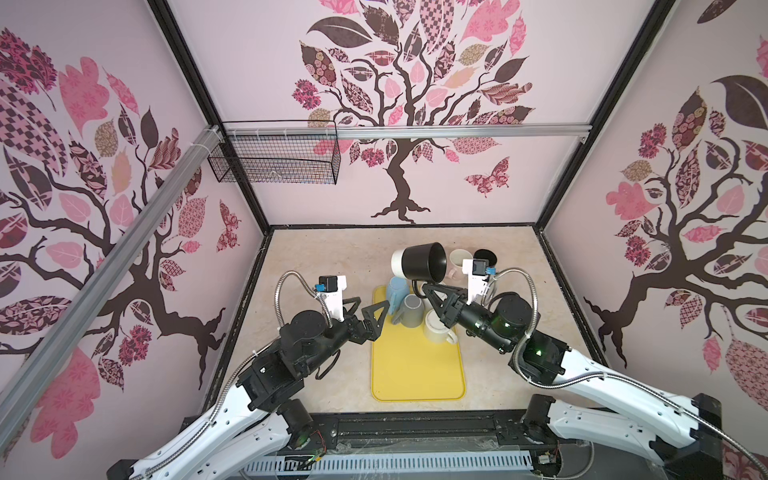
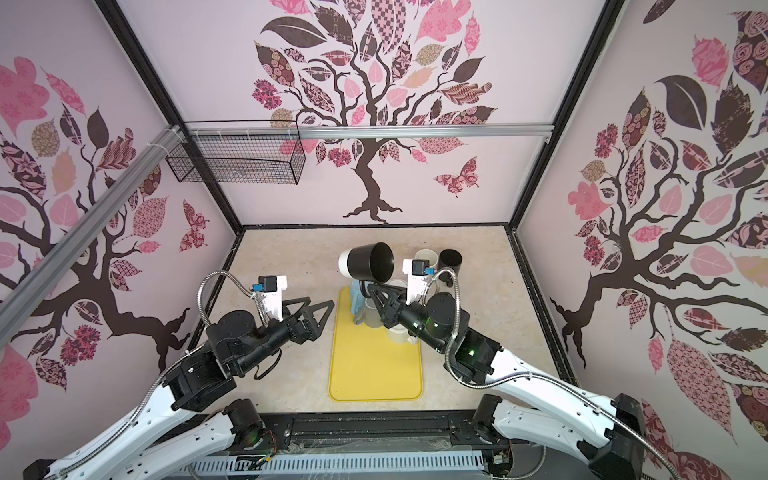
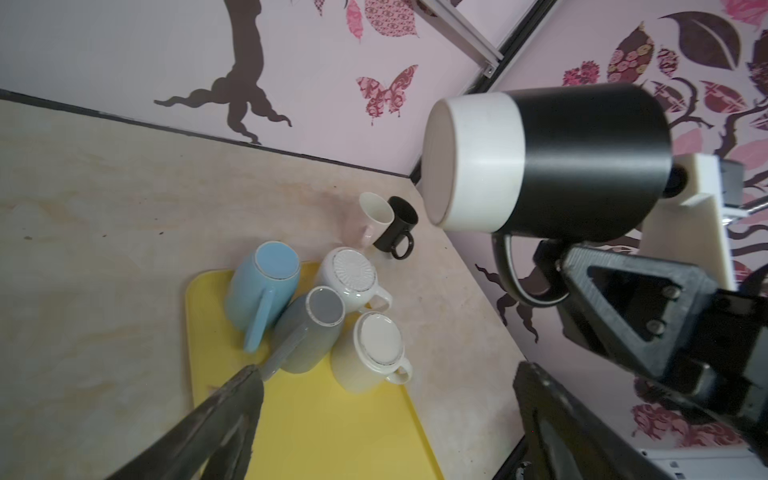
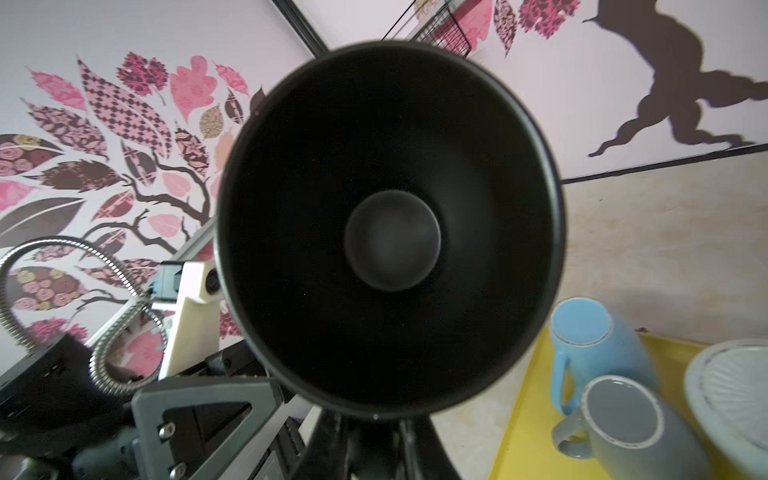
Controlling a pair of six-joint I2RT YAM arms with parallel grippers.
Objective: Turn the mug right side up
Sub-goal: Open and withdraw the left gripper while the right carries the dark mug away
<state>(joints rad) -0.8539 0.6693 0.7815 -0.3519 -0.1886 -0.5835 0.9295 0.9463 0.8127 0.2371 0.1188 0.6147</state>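
Glossy cylindrical mug (image 1: pixel 419 261), black with a white band at its base, lies on its side in the air near the far end of the smooth yellow tray (image 1: pixel 415 365). The right gripper (image 1: pixel 426 289) is pinched, apparently on the mug's thin loop handle. The left wrist view shows this grip and the flat base; the right wrist view shows the dark interior. The left gripper (image 1: pixel 371 303) stands wide, holding nothing, beside the tray. A blue mug (image 3: pixel 262 286) and a grey mug (image 3: pixel 311 332) stand inverted on the tray.
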